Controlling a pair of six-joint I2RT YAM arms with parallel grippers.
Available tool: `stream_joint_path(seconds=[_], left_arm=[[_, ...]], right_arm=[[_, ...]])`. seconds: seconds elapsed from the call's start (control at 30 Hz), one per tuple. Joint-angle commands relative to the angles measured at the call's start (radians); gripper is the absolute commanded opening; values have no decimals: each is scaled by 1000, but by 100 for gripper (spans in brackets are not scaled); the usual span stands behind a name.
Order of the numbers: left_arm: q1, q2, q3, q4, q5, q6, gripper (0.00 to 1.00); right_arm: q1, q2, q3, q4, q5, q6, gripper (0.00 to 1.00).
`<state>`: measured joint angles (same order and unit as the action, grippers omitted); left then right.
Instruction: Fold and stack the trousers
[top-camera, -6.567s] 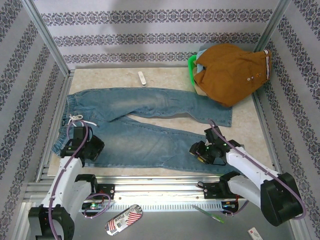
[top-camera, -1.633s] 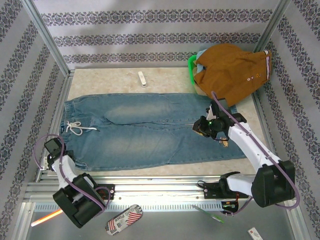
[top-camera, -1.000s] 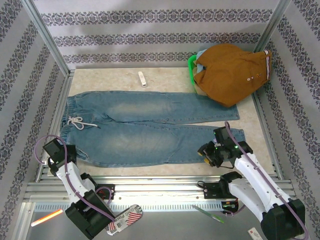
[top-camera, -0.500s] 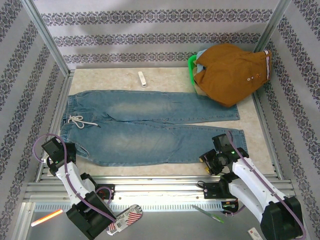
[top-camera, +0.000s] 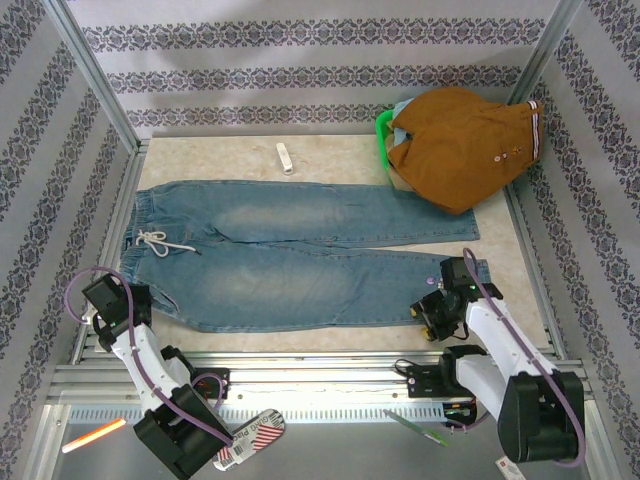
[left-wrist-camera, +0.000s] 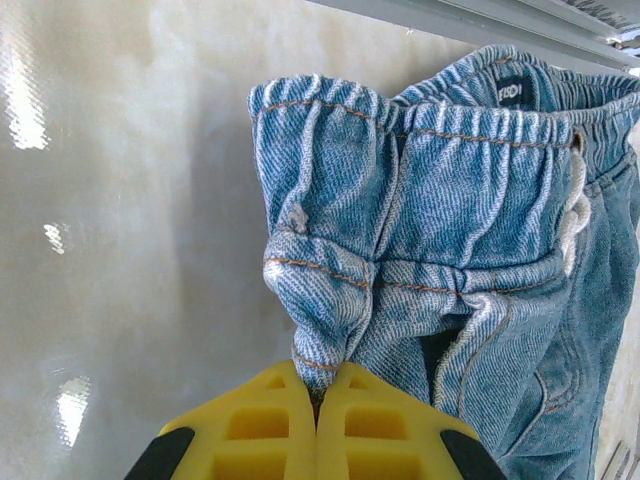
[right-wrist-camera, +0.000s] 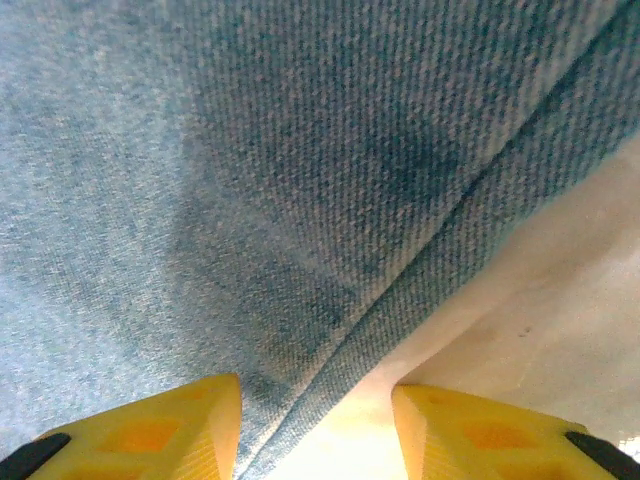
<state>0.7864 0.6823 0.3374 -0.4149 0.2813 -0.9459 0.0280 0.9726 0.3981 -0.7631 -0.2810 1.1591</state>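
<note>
Trousers, one pair, lay flat on the surface, two legs side by side. Left end effector pinched their waistband corner; right end effector stood parted over one leg's side edge.

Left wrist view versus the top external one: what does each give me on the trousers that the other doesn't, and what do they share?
Left wrist: the left gripper has its yellow fingers shut on a pinched fold of the trousers, and a small label sits inside the band. Top external: both legs laid flat along the table, the right gripper at the hem end of the near leg, and a brown garment at the far right. Both: the gathered waistband and white drawstring.
</note>
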Motion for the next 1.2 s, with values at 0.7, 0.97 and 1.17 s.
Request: stream_joint_path(seconds=[0.7,0.97,1.17], left_arm=[[-6,-57,401,-195,118,-13,0],[-6,-119,583,-383,107,8,0],[-6,-125,682,-494,114,26,0]], right_arm=[[-28,-258,307,-97,-31,-278,0],[-23,-419,437,-265,-87,-346,0],[16,-489,517,-317,-62,-363,0]])
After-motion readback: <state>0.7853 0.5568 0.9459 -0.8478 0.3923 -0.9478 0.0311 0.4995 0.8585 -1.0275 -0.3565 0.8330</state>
